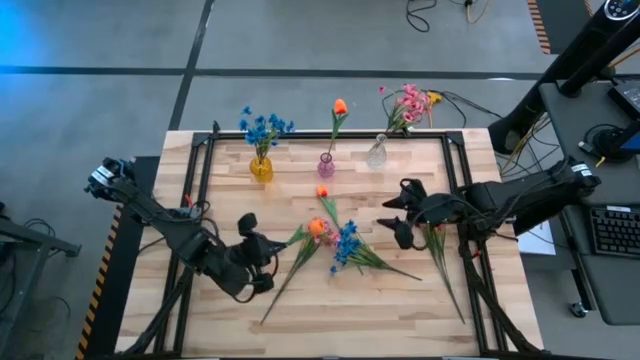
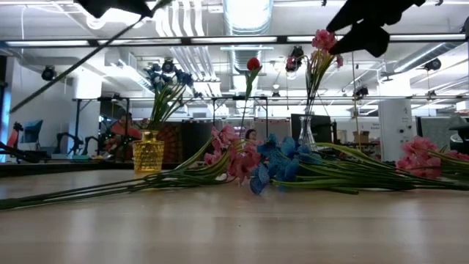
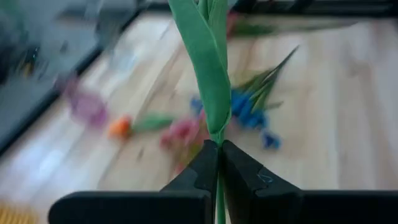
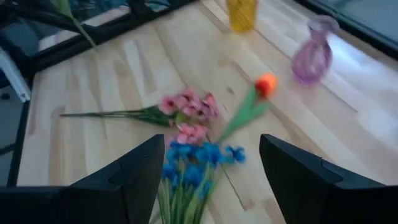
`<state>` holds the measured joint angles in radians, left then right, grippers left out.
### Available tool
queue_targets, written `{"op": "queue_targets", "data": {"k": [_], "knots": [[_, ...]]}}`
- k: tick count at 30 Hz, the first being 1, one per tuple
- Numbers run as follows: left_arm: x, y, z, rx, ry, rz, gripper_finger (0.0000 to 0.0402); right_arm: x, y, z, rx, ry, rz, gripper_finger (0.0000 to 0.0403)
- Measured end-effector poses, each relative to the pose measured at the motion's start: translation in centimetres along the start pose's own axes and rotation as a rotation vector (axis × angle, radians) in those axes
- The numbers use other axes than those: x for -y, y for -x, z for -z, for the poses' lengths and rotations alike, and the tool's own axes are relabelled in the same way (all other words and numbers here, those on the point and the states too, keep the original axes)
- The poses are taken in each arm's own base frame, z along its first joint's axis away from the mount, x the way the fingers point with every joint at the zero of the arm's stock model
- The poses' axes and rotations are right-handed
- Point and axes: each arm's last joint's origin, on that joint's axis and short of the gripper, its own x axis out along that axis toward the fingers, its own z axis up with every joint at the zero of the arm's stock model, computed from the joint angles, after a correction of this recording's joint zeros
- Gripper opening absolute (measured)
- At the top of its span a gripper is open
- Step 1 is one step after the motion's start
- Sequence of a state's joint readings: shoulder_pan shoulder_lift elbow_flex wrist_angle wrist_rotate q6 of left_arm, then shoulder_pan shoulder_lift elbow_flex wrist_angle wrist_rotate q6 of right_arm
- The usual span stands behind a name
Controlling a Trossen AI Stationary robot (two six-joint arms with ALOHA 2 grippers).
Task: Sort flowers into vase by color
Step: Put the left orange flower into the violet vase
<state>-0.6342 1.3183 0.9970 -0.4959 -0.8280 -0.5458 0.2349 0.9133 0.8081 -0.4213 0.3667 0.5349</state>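
Observation:
My left gripper [image 1: 262,270] [image 3: 219,155] is over the table's near-left part, shut on a long green-stemmed flower [image 1: 290,262] whose orange bud [image 1: 318,228] shows at its far end. My right gripper [image 1: 398,217] [image 4: 211,168] hovers open, right of a pile lying flat on the table. The pile holds blue blooms [image 1: 346,243], pink sprays [image 4: 186,109] and an orange bud [image 1: 322,190]. At the far edge, a yellow vase [image 1: 261,168] holds blue flowers, a purple vase [image 1: 326,165] an orange one, and a clear vase [image 1: 377,152] pink ones. My left gripper pinches the flower's green stem [image 3: 217,138] between its two fingers, just below the long leaves, with the fingers lying across the stem. The flower is lifted clear. In the low view its stem [image 2: 73,66] slants through the air, the free lower end hanging past the fingers.
Another pink flower [image 1: 440,250] lies under my right arm, its stem running toward the near-right corner. Black frame rails [image 1: 200,180] border the table's left, right and far sides. Bare wood [image 1: 360,310] shows along the near edge.

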Motion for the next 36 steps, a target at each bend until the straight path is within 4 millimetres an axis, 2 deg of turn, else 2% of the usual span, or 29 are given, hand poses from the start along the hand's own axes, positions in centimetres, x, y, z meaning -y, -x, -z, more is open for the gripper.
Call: {"op": "queue_targets", "data": {"k": [5,11,18,26,36], "knots": [[0.7,0.3,-1.8,0.14,-0.135,0.067,0.0,-1.2,-1.1,0.6,0.074,0.095,-0.073,0.0252],[1.6,0.1,-2.7,0.263,-0.234,0.138,0.0,-3.6,-3.0,0.8,0.193,0.239,-0.164,0.0251],[1.7,-1.4,-1.4,0.444,-0.225,0.271,0.0,-6.6,-5.8,1.2,0.349,0.377,-0.237,0.0251],[0.7,-2.7,0.8,0.534,-0.127,0.255,0.0,-8.9,-8.1,1.0,0.489,0.403,-0.308,0.0251],[2.2,-4.6,0.9,0.532,-0.129,0.21,0.0,-11.3,-10.3,-0.8,0.564,0.426,-0.319,0.025]]}}
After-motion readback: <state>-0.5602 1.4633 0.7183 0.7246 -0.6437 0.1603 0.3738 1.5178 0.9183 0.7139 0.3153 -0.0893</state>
